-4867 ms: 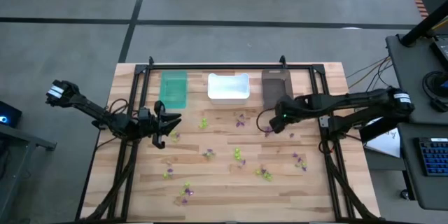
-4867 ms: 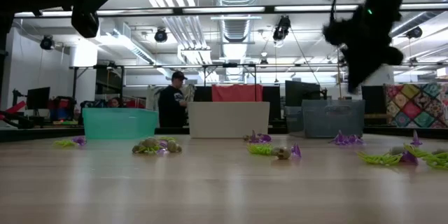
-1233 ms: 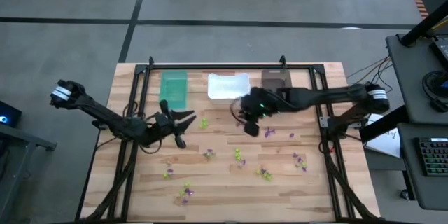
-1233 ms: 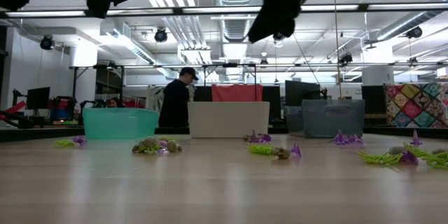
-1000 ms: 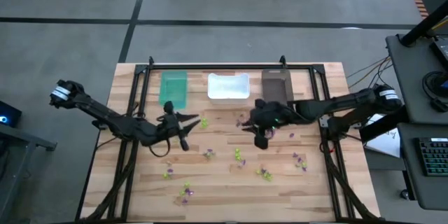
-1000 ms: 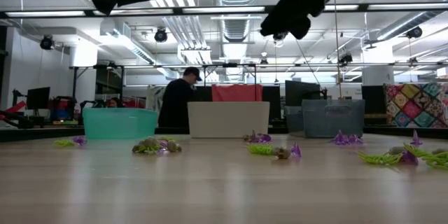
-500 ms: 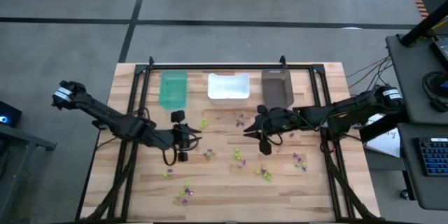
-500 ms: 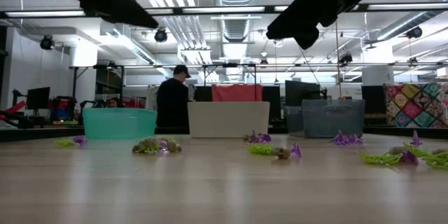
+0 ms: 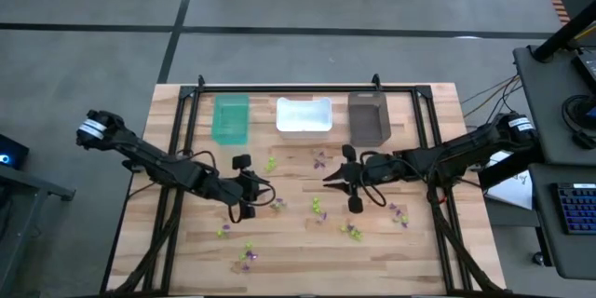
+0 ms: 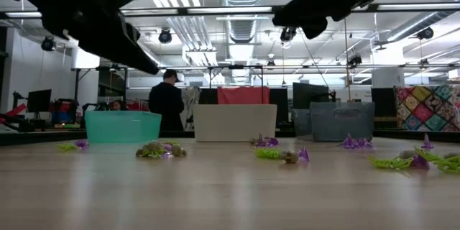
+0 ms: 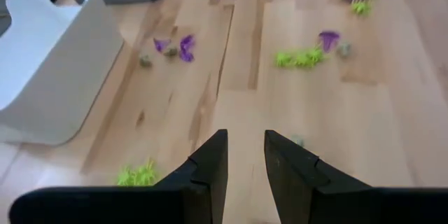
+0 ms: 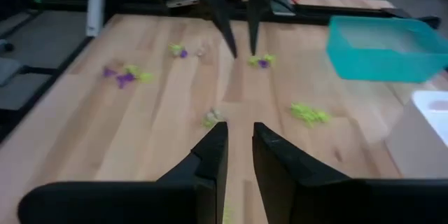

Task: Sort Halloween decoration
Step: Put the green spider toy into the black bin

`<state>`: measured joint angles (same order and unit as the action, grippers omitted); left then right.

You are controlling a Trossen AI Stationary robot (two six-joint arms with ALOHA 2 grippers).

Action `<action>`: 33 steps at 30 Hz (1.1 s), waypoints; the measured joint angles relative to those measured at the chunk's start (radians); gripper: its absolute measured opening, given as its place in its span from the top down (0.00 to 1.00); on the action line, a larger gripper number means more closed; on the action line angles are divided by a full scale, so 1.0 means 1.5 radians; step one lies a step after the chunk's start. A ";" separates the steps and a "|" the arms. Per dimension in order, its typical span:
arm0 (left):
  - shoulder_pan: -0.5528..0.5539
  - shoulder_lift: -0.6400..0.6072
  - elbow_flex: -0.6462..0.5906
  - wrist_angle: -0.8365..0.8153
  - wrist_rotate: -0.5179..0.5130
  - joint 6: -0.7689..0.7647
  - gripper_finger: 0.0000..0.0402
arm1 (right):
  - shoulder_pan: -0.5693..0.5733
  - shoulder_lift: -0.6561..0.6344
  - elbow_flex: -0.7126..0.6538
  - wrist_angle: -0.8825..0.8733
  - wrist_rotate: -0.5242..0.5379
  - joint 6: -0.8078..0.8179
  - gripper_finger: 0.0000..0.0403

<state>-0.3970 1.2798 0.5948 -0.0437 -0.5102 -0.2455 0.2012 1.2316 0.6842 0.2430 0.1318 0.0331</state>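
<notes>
The Halloween decoration lies scattered on the wooden table as tiny purple, lime-green and pale trinkets, for instance a green one (image 9: 271, 163), a purple one (image 9: 320, 159) and one (image 9: 277, 205) just ahead of my left gripper. My left gripper (image 9: 264, 196) hovers left of the table's middle, tipped downward. Its fingers (image 11: 245, 136) stand narrowly open over bare wood with nothing between them. My right gripper (image 9: 329, 177) hovers at the middle, facing the left one, also narrowly open (image 12: 240, 127) with nothing between its fingers. A pale trinket (image 12: 213, 117) lies on the wood ahead of it.
Three bins stand in a row at the far edge: teal (image 9: 231, 119), white (image 9: 304, 115) and dark brown (image 9: 368, 116). More trinkets lie toward the near edge (image 9: 247, 256) and the right (image 9: 399, 212). A black frame rail (image 9: 289, 88) borders the table. A person stands in the room behind (image 10: 167, 104).
My left gripper has sunk toward the table, gone toward the middle and tipped its fingers downward. My right gripper has come toward the near edge and a little higher, away from the bins. No trinket has moved.
</notes>
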 joint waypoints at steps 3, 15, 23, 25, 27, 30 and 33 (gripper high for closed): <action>0.007 0.015 -0.009 -0.002 -0.001 0.000 0.79 | 0.000 0.000 -0.010 0.011 0.020 0.009 0.86; 0.092 0.093 -0.036 0.027 -0.021 0.020 0.57 | -0.001 0.000 -0.016 0.031 0.020 0.012 0.86; 0.142 0.173 -0.036 0.044 -0.020 0.038 0.52 | -0.001 0.000 -0.019 0.031 0.019 0.017 0.86; 0.148 0.190 -0.036 0.059 -0.020 0.038 0.52 | -0.001 0.000 -0.021 0.031 0.019 0.017 0.86; 0.152 0.204 -0.036 0.073 -0.020 0.039 0.52 | -0.002 0.000 -0.023 0.031 0.020 0.016 0.86; 0.157 0.218 -0.035 0.085 -0.023 0.036 0.52 | -0.002 0.000 -0.024 0.031 0.019 0.017 0.86; 0.158 0.224 -0.035 0.088 -0.026 0.033 0.52 | -0.002 0.000 -0.025 0.031 0.019 0.023 0.86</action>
<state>-0.1596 1.6161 0.5426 0.0879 -0.5488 -0.1967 0.1986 1.2316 0.6472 0.2897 0.1608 0.0675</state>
